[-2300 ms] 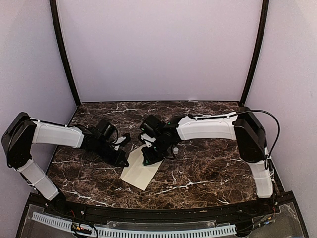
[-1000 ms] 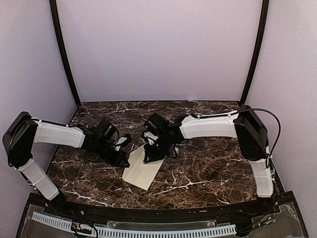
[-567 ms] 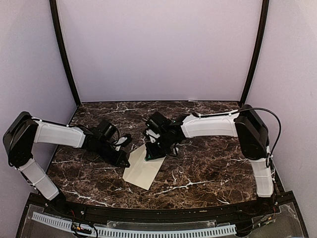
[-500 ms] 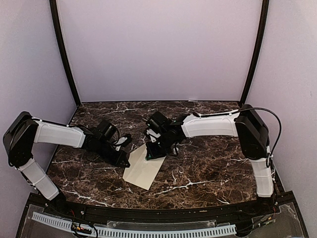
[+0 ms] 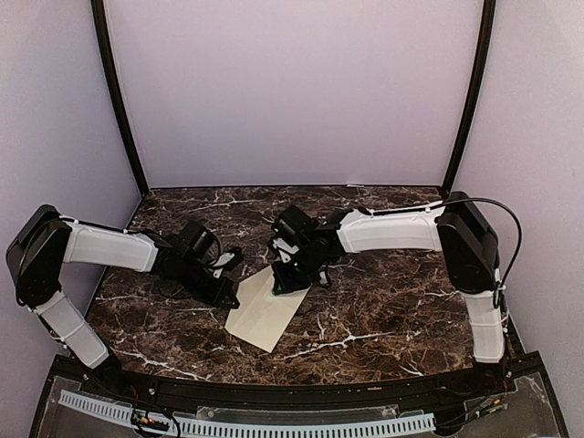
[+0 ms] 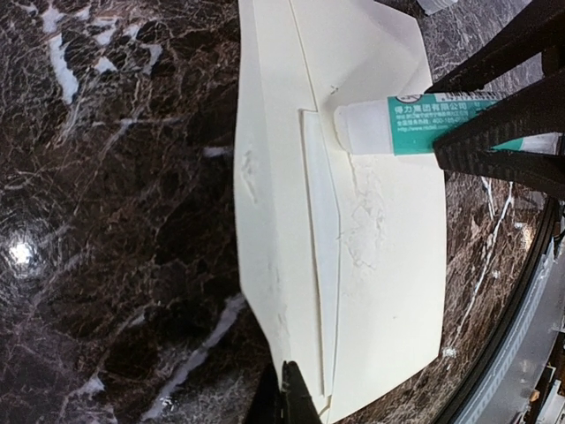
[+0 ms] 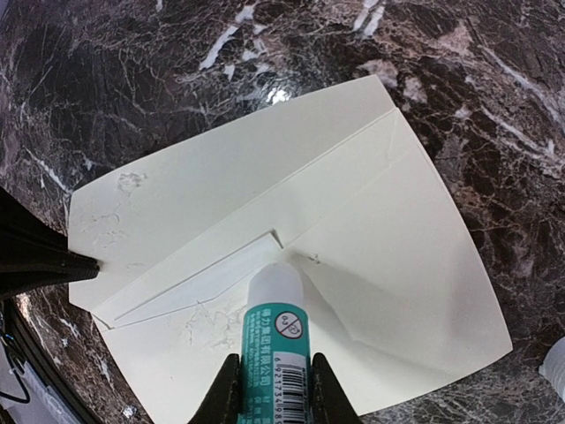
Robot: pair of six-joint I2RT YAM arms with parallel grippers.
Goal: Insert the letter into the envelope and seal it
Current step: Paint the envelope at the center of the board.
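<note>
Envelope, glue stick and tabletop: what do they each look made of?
Envelope: cream matte paper, going by its sharp creases and wrinkled patches. Glue stick: likely smooth plastic, with a teal printed label and a translucent whitish tip. Tabletop: dark brown marble look with white veins, glossy enough to reflect a light; whether it is real stone or laminate, I cannot tell.

A dark marbled desk (image 5: 383, 301) is shown. The cream envelope (image 5: 265, 315) is laid flat on it, flap open, and a small whitish object (image 7: 556, 367) is seen just beside it.
</note>
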